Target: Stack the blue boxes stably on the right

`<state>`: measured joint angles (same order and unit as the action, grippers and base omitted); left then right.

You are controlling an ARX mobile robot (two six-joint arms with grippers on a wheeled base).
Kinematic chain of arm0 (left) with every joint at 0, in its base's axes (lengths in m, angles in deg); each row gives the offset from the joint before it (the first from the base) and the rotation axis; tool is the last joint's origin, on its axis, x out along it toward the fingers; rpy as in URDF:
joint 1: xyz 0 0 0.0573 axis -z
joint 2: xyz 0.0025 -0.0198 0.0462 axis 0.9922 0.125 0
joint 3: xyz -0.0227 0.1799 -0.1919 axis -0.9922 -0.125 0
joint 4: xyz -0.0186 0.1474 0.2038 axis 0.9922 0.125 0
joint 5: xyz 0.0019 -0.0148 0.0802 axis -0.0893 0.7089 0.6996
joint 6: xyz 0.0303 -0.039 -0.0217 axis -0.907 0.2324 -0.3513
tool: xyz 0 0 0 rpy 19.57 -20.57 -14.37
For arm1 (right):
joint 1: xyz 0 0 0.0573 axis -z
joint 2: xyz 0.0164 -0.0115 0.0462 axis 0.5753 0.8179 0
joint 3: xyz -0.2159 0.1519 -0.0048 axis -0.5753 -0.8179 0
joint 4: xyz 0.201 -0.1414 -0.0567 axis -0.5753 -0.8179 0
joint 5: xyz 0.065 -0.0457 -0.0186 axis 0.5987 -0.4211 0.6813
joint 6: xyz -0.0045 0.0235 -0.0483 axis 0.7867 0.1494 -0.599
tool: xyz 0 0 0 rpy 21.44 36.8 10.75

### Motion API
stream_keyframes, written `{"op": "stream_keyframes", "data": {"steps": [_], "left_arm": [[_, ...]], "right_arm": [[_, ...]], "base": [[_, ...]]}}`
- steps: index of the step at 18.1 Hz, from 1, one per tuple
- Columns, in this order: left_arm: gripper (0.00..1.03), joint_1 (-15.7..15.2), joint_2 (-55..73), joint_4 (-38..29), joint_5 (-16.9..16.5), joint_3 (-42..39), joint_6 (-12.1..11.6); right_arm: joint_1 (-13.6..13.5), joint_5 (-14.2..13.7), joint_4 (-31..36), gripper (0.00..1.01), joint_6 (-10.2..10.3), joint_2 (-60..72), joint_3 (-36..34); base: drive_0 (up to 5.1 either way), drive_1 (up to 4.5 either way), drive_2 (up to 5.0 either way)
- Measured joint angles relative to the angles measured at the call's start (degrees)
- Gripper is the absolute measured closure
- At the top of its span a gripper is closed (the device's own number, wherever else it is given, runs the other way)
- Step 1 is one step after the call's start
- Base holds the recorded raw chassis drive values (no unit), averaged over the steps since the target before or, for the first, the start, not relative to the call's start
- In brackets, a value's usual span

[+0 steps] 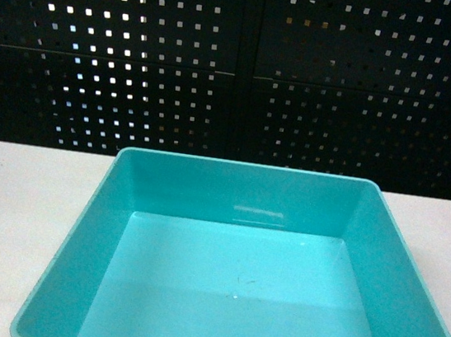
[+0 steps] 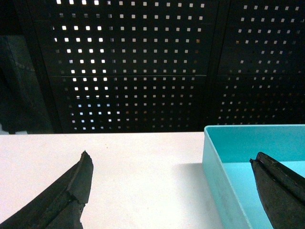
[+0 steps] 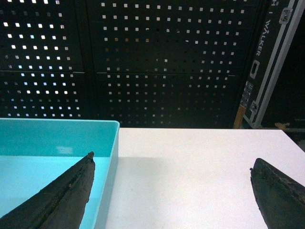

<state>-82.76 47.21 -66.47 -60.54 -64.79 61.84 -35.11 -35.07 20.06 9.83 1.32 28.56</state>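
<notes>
While the turquoise tub (image 1: pixel 244 279) sits on the white bench (image 1: pixel 11 215) directly in front of the robot, filling the lower middle of the head view, neither arm shows in that view. Its sloping walls rise to a thin rim, and its smooth floor shows only a faint scuff near the middle. Behind the bench stands a black perforated panel (image 1: pixel 238 70) with light coming through some holes.

From the left wrist, the left pincer (image 2: pixel 171 164) is spread wide, grasping nothing: one fingertip (image 2: pixel 78 183) is over bare bench, the other over the tub's inside, so the tub's left wall lies between them. From the right wrist, the right pincer (image 3: pixel 171 162) is likewise released, straddling the tub's right wall. A black case with metal edging (image 3: pixel 267 67) leans at the far right.
</notes>
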Motion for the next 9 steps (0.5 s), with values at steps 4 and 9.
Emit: {"op": "stream_keyframes", "data": {"steps": [4,9], "left_arm": [[0.05,0.00,0.00,0.00,0.00,0.00,0.00],[0.05,0.00,0.00,0.00,0.00,0.00,0.00]], "right_arm": [[0.00,0.00,0.00,0.03,0.00,0.00,0.00],[0.00,0.00,0.00,0.03,0.00,0.00,0.00]], "base": [[0.0,0.00,0.0],[0.0,0.00,0.0]]}}
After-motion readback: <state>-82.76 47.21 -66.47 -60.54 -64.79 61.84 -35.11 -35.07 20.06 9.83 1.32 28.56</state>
